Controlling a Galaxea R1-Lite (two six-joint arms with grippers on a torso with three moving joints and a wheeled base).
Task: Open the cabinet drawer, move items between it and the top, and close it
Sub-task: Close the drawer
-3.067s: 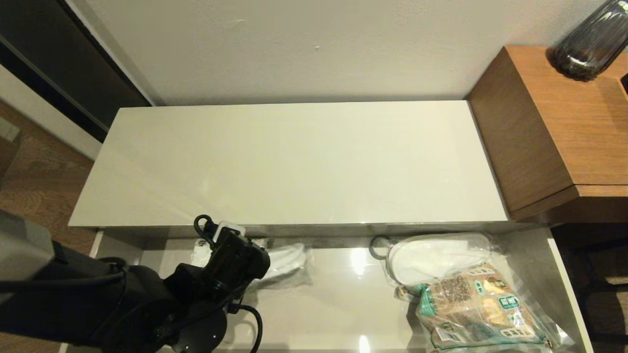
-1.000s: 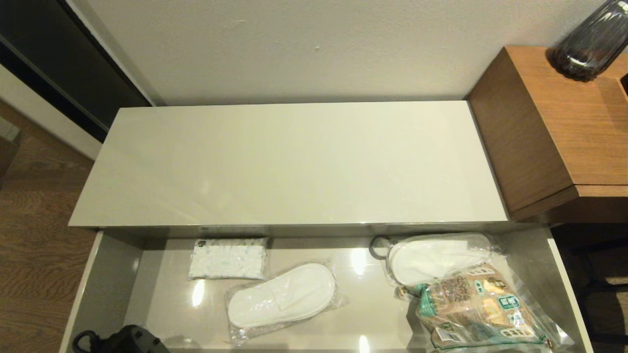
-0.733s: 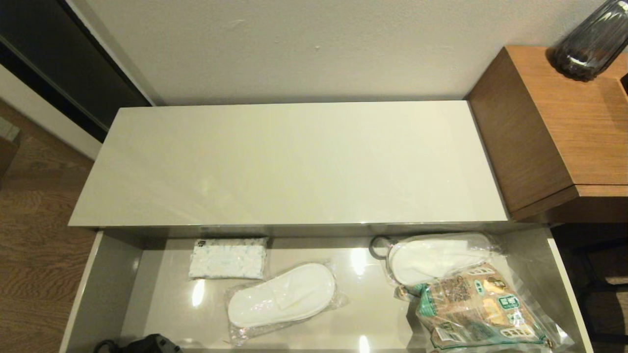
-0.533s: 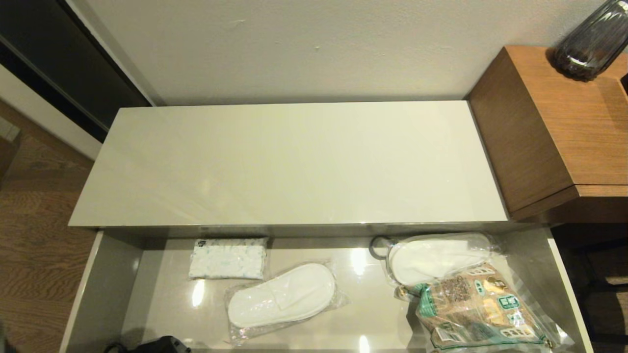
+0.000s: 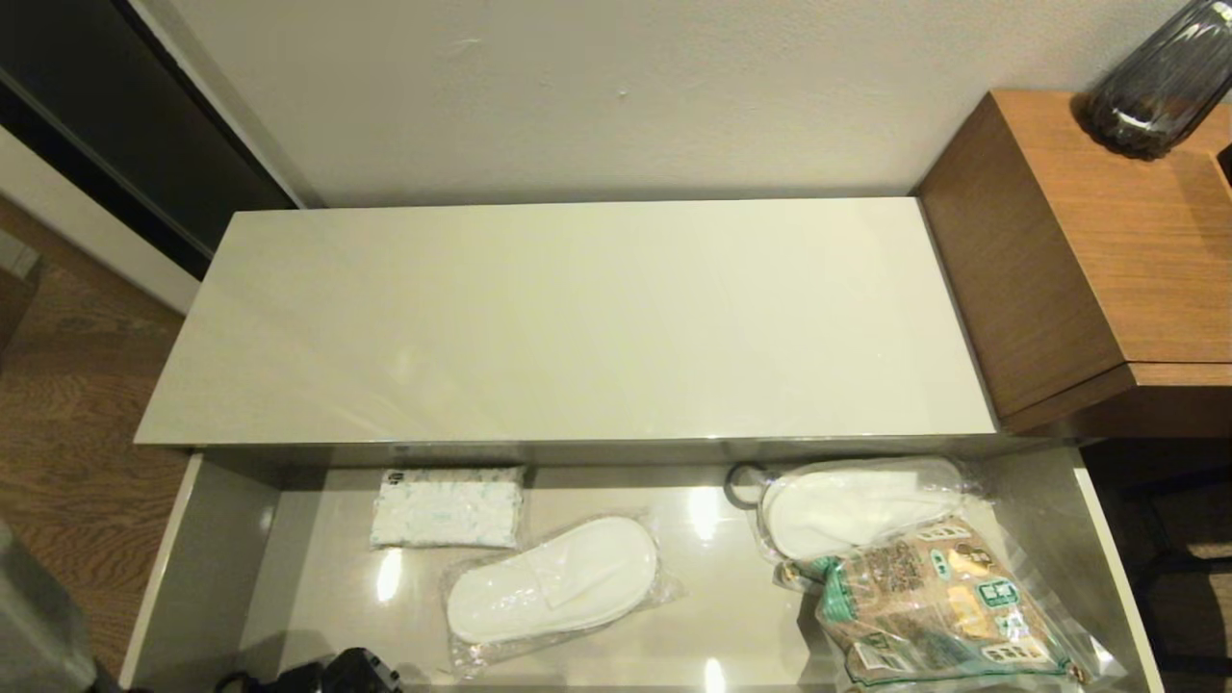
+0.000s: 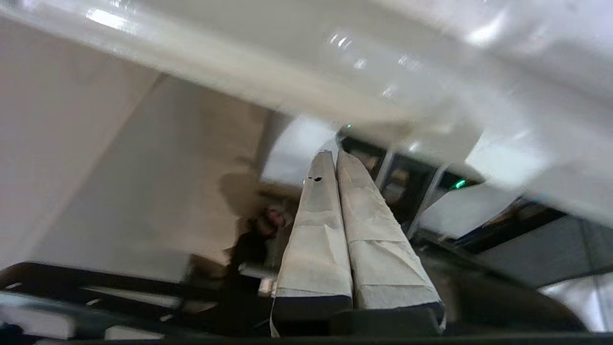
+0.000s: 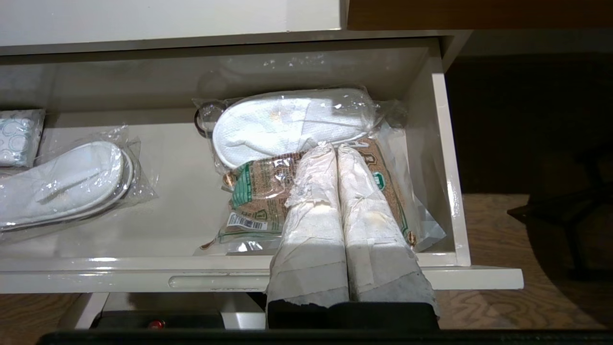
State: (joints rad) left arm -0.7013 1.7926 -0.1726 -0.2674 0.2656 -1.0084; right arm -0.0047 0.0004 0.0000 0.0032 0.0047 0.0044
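Note:
The cabinet drawer stands pulled out below the bare cream top. Two bagged pairs of white slippers lie in it: one near the middle, also seen as the left pair, and one at the back right, the nearer pair in the right wrist view. My left gripper is shut and empty, close to a glossy pale panel; its black wrist shows at the drawer's front left. My right gripper is shut and empty, hovering at the drawer's front right.
A brown-and-green printed bag lies in the drawer's right end, partly over the right slippers. A small white packet lies at the back left. A taller wood-grain unit with a dark vase stands to the right.
My left arm has left the drawer and its wrist has slid right along the front edge. The middle slippers pair now lies further forward than three seconds ago.

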